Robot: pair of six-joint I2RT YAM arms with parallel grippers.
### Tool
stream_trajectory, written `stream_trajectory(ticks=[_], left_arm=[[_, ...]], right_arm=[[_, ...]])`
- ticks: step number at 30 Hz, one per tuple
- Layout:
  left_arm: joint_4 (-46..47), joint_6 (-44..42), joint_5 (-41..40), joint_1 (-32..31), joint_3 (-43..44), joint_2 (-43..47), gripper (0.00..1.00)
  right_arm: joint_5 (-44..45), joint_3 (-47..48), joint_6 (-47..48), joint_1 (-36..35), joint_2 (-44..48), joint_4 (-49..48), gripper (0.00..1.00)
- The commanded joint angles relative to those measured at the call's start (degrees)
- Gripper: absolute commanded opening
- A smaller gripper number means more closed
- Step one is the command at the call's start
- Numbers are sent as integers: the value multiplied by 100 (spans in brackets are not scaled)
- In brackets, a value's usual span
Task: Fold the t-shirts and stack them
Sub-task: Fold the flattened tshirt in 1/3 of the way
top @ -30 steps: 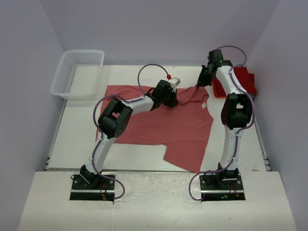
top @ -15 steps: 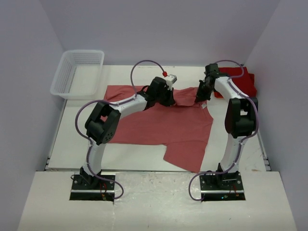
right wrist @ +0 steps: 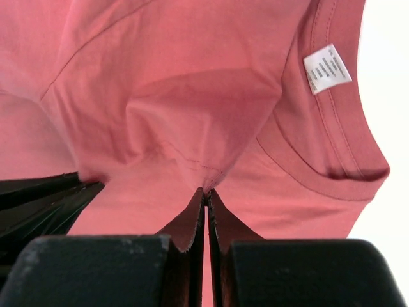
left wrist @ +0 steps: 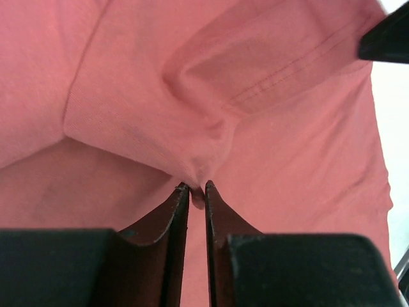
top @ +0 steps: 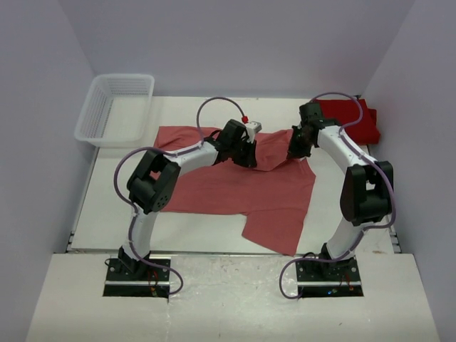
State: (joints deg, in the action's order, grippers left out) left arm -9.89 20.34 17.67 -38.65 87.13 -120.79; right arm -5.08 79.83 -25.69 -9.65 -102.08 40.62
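Salmon t-shirt (top: 235, 189): spread mid-frame, top edge raised, likely for folding.
Left gripper (left wrist: 197, 190): pinching a cloth ridge, jaws nearly together.
Right gripper (right wrist: 206, 192): clenched on the same edge.
Red stack (top: 353, 121): upper right.

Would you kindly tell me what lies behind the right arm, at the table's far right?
Folded deep red t-shirts lie there. The right arm covers their near left edge, so their number cannot be told.

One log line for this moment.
left pincer: pinching salmon shirt | right pincer: pinching it near collar | red shirts: folded, far right
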Motion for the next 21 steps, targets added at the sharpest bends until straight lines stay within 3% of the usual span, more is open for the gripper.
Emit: stream_trajectory(ticks=[1,13,21], left_arm=[[-249,-135,429,-2,-21,-189,17],[-865,-399,246,-2,-21,-331,21],[-1102,-469,-438,7,-153,178,13]], right_arm=[[201,-178,-85,-63,408,-142,0],[481,-766,-94,-221,733,-204,0],[719,-1215,-94,-318,892,-344,0]])
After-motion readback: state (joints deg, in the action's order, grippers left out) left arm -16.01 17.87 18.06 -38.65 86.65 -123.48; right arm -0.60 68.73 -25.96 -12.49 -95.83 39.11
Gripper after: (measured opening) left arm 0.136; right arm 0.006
